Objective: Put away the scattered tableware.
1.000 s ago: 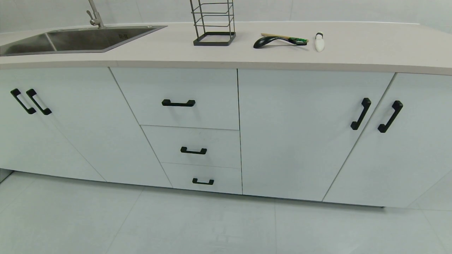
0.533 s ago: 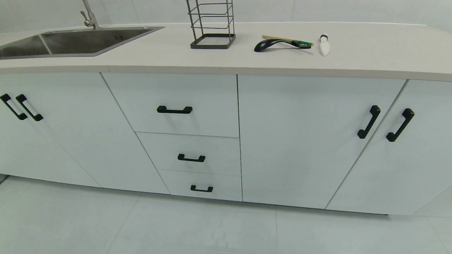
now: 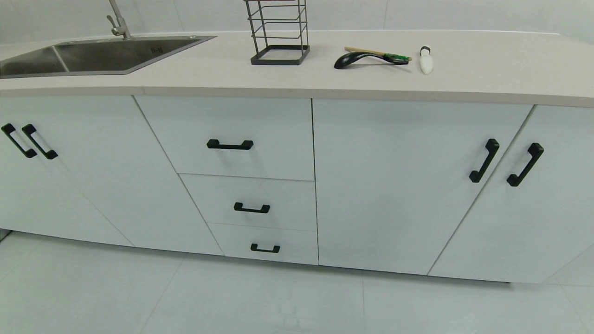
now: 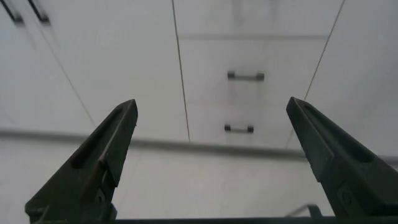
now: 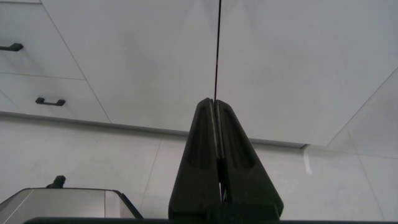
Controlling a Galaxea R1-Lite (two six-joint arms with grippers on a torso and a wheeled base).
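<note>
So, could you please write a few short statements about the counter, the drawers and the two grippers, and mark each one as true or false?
1. The black spoon lies on the countertop, to the right of the wire rack. True.
2. The white utensil stands in the wire rack. False: it lies on the countertop, right of the black spoon.
3. The left gripper is shut. False: its fingers stand wide apart, with nothing between them.
4. The right gripper is shut and holds nothing. True.
5. One drawer stands open. False: all three drawers are closed.
</note>
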